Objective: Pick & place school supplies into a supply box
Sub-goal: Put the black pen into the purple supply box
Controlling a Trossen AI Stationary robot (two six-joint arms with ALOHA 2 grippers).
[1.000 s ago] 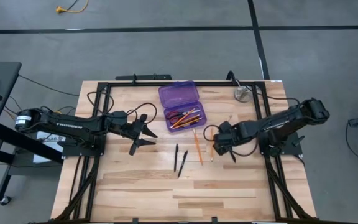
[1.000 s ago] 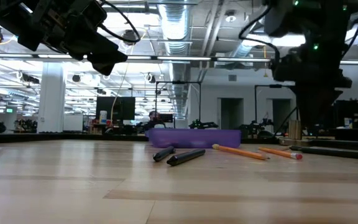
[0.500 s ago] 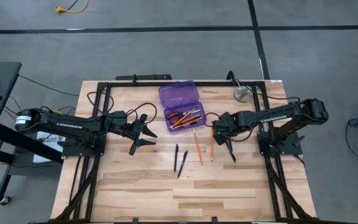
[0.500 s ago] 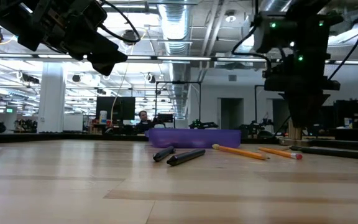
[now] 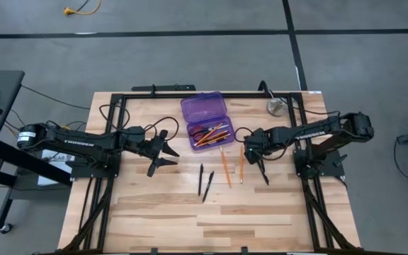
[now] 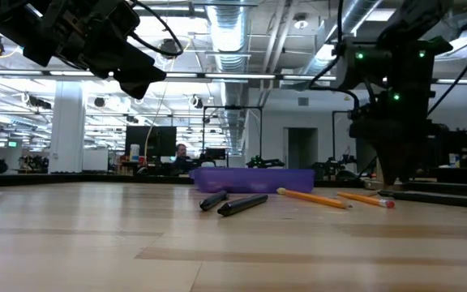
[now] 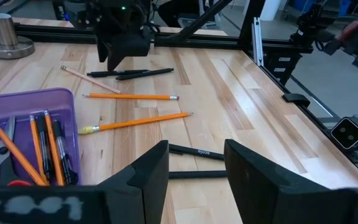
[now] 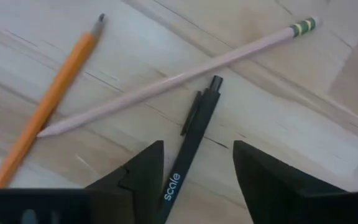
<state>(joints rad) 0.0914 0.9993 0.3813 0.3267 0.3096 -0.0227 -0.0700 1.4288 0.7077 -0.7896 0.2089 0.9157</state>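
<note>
While poised low over a black pen [image 8: 188,142] on the surface [image 5: 161,205], right jaws apart and straddling it; left jaws apart too, idle beside the box [image 5: 204,110]. Risk: pale pencil [image 8: 179,81] just past the pen's clicker end, likely dragged or pinched along.

The purple box [image 5: 206,120] lies open, holding pencils and scissors [image 5: 200,130]. Near it lie two orange pencils [image 5: 225,166] and two black pens [image 5: 205,183].
</note>
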